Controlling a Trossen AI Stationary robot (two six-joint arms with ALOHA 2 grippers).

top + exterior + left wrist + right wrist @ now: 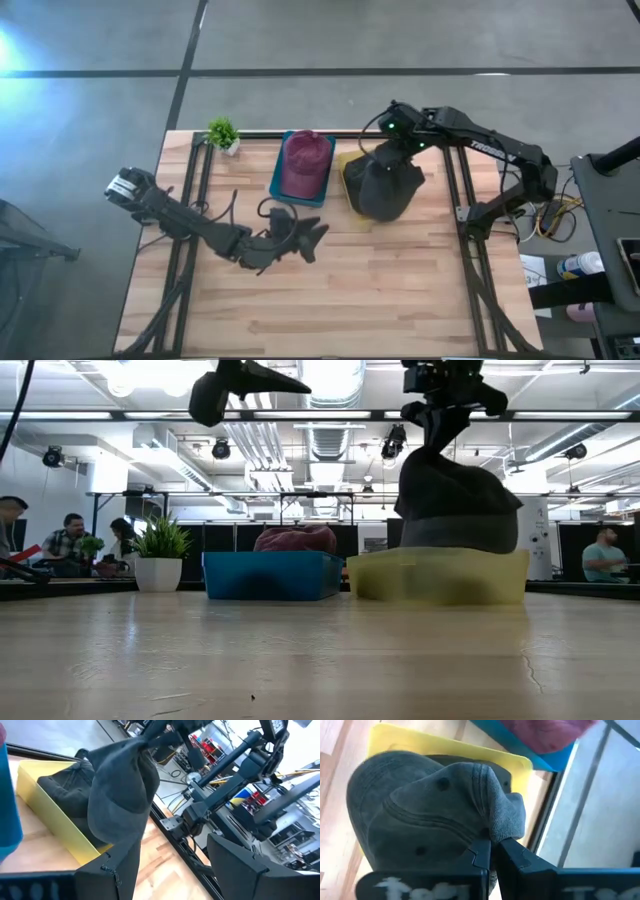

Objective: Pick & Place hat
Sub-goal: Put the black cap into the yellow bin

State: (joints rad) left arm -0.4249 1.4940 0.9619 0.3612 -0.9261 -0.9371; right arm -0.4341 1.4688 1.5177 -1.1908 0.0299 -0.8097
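The right hand (492, 851) is closed, pinching a fold of the grey hat (385, 185), which hangs over the yellow tray (440, 575) near the tabletop's (380, 290) far edge, perhaps touching it. The left hand (310, 238) hovers mid-tabletop, fingers spread and empty. A maroon hat (305, 160) lies in the blue tray (268, 575).

A dark grey hat (385, 188), a yellow bin (437, 576), a maroon hat (306, 162), a blue bin (270, 575).
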